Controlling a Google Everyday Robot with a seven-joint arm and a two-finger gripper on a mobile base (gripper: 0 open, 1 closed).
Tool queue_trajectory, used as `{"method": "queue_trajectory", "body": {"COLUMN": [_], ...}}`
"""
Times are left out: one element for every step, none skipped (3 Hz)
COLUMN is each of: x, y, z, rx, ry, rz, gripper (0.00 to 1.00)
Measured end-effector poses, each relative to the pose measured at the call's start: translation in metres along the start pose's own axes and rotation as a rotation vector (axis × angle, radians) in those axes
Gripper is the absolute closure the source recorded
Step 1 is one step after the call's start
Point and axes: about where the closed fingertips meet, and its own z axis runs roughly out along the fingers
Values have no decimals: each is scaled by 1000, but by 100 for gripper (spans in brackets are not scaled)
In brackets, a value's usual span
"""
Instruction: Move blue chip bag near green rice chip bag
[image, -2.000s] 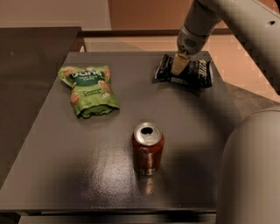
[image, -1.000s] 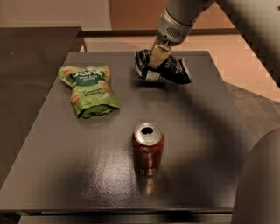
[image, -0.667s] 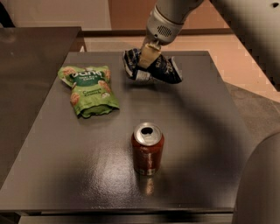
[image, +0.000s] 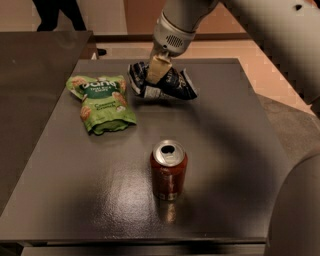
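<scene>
The blue chip bag (image: 172, 84) is dark navy foil with white lettering, crumpled and tilted, at the back middle of the table. My gripper (image: 156, 71) comes down from the upper right and is shut on the bag's top left part, holding it clear of the table top. The green rice chip bag (image: 101, 102) lies flat at the left of the table, a short gap to the left of the blue bag.
A red soda can (image: 168, 169) stands upright in the front middle of the dark grey table (image: 235, 150). A second dark table (image: 35, 65) adjoins at the left. My arm and base fill the right side. A person's legs show at the top left.
My gripper has carried the blue chip bag leftward from the back right of the table toward the green bag. The can and green bag have not moved.
</scene>
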Motion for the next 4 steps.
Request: {"method": "queue_trajectory", "body": {"x": [-4,-5,-6,-7], "y": [5,5,4,4], "z": [2,4,6,8], "rx": [-3,-4,-5,-6], "ry": [-1,-2,-3,-3], "rz": [-14,-15,-16,-17], "gripper": [59,35,13,0]}}
